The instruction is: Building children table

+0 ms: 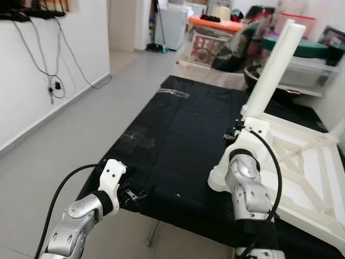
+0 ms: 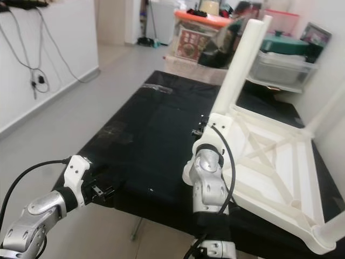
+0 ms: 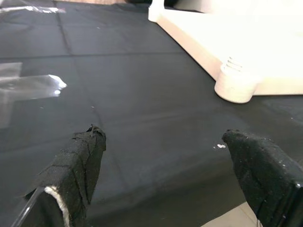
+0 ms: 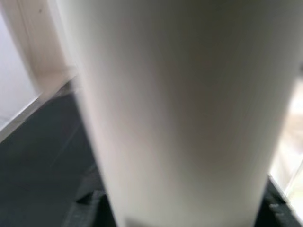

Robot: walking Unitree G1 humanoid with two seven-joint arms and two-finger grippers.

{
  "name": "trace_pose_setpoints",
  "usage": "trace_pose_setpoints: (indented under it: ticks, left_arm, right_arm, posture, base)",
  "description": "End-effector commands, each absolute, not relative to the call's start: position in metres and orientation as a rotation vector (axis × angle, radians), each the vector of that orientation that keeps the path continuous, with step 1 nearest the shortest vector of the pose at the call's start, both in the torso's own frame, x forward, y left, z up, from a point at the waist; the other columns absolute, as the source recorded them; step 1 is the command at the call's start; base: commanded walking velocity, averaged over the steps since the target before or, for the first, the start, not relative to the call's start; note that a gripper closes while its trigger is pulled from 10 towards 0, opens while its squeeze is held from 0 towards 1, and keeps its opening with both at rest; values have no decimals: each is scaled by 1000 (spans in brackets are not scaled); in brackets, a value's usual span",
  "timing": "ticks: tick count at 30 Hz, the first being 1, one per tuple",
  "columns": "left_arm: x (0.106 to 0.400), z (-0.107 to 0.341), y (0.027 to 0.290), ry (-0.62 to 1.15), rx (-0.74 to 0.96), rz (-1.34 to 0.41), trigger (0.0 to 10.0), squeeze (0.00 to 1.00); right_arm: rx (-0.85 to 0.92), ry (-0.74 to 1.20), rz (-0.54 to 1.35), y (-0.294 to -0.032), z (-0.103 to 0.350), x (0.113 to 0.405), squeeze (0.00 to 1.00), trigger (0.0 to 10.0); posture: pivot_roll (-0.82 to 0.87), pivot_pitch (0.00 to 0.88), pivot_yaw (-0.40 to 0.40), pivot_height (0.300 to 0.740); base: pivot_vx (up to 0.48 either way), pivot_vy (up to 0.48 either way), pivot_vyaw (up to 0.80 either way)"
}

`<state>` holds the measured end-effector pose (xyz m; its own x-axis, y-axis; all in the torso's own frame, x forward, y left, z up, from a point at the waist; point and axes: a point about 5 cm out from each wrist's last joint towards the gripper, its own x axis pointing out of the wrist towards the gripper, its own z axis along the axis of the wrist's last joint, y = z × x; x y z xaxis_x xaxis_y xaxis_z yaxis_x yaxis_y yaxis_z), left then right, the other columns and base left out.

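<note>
A white plastic children's table (image 1: pixel 302 178) lies upside down on the right half of a black-covered worktop (image 1: pixel 178 140). One white round leg (image 1: pixel 272 70) rises from its near-left corner, leaning slightly right. My right gripper (image 1: pixel 241 128) is shut on the foot of this leg; in the right wrist view the leg (image 4: pixel 180 109) sits between the black fingers (image 4: pixel 87 208). My left gripper (image 3: pixel 163 137) hovers open over the worktop's front left edge, its fingers (image 3: pixel 80 161) wide apart and holding nothing. A corner of the table with a leg in it lies ahead of it.
Clear tape patches (image 1: pixel 137 137) stick to the black cloth. Storage boxes and clutter (image 1: pixel 215 32) stand behind the worktop. A white wall with hanging cables (image 1: pixel 51 81) runs along the left, with tiled floor (image 1: pixel 81 124) between. A second leg (image 2: pixel 329 110) rises at the far right.
</note>
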<state>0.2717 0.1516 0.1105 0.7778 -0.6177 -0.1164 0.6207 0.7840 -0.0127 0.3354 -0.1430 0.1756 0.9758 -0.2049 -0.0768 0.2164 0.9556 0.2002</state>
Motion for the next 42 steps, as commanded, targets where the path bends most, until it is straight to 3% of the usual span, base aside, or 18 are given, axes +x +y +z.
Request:
trace_pose_setpoints:
  ticks: [1, 3, 4, 7, 11, 13, 14, 15, 17, 18, 19, 26, 28, 30, 35, 37, 38, 42]
  left_arm:
    - [271, 109, 146, 125, 21, -694, 10000, 0]
    - [273, 110, 145, 120, 18, -691, 10000, 0]
    - [274, 111, 145, 118, 19, -691, 10000, 0]
    - [273, 111, 145, 118, 22, -695, 10000, 0]
    - [272, 110, 146, 119, 22, -692, 10000, 0]
    - [271, 110, 146, 120, 20, -691, 10000, 0]
    - [271, 110, 146, 120, 20, -691, 10000, 0]
    - [271, 110, 146, 120, 21, -691, 10000, 0]
    - [271, 111, 145, 119, 21, -690, 10000, 0]
    - [271, 111, 145, 118, 20, -690, 10000, 0]
    - [272, 111, 145, 117, 21, -689, 10000, 0]
    - [272, 112, 147, 118, 22, -692, 10000, 0]
    - [270, 110, 150, 126, 25, -689, 10000, 0]
    - [270, 109, 150, 129, 26, -687, 10000, 0]
    - [272, 110, 144, 122, 13, -696, 10000, 0]
    - [272, 109, 140, 123, 11, -709, 10000, 0]
    - [272, 109, 139, 124, 10, -712, 10000, 0]
    - [274, 109, 139, 124, 11, -715, 10000, 0]
  right_arm:
    - [257, 66, -100, -134, 179, 341, 1000, 10000]
    - [281, 15, -6, -132, 194, 348, 1000, 10000]
    - [302, -37, 90, -133, 209, 354, 0, 10000]
    - [278, -154, 372, -138, 240, 361, 0, 10000]
    - [229, -184, 468, -140, 247, 360, 0, 10000]
    - [163, -193, 655, -134, 247, 354, 0, 10000]
    - [163, -193, 655, -134, 247, 354, 0, 10000]
    - [128, -173, 762, -124, 239, 348, 0, 7020]
    - [112, -155, 827, -118, 232, 343, 0, 7020]
    - [104, -144, 860, -114, 228, 340, 0, 1020]
    - [97, -126, 872, -107, 221, 338, 0, 0]
    - [115, -89, 703, -99, 203, 343, 0, 0]
    - [153, 46, 134, -137, 180, 361, 0, 0]
    - [212, 226, -405, -183, 142, 347, 0, 0]
    - [198, 217, -497, -187, 139, 330, 0, 0]
    - [201, 210, -406, -172, 143, 329, 0, 0]
    - [202, 209, -381, -168, 144, 329, 0, 9922]
    - [223, 176, -245, -144, 157, 334, 0, 10000]
  posture:
    - [65, 0, -105, 740]
    - [67, 0, -103, 740]
    - [69, 0, -104, 740]
    - [75, 0, -110, 740]
    - [80, 0, -112, 740]
    - [84, 0, -115, 740]
    - [84, 0, -115, 740]
    - [87, 0, -117, 740]
    - [87, 0, -116, 740]
    - [87, 0, -116, 740]
    - [93, 0, -115, 740]
    - [95, 0, -109, 740]
    - [80, 0, -109, 740]
    - [78, 0, -109, 740]
    - [70, 0, -100, 740]
    - [68, 0, -99, 740]
    - [68, 0, -99, 740]
    - [56, 0, -95, 740]
  base:
    - [0, 0, 0]
    - [0, 0, 0]
    - [0, 0, 0]
    - [0, 0, 0]
    - [0, 0, 0]
    - [0, 0, 0]
    - [0, 0, 0]
    - [0, 0, 0]
    - [0, 0, 0]
    - [0, 0, 0]
    - [0, 0, 0]
    - [0, 0, 0]
    - [0, 0, 0]
    - [0, 0, 0]
    - [0, 0, 0]
    - [0, 0, 0]
    - [0, 0, 0]
    - [0, 0, 0]
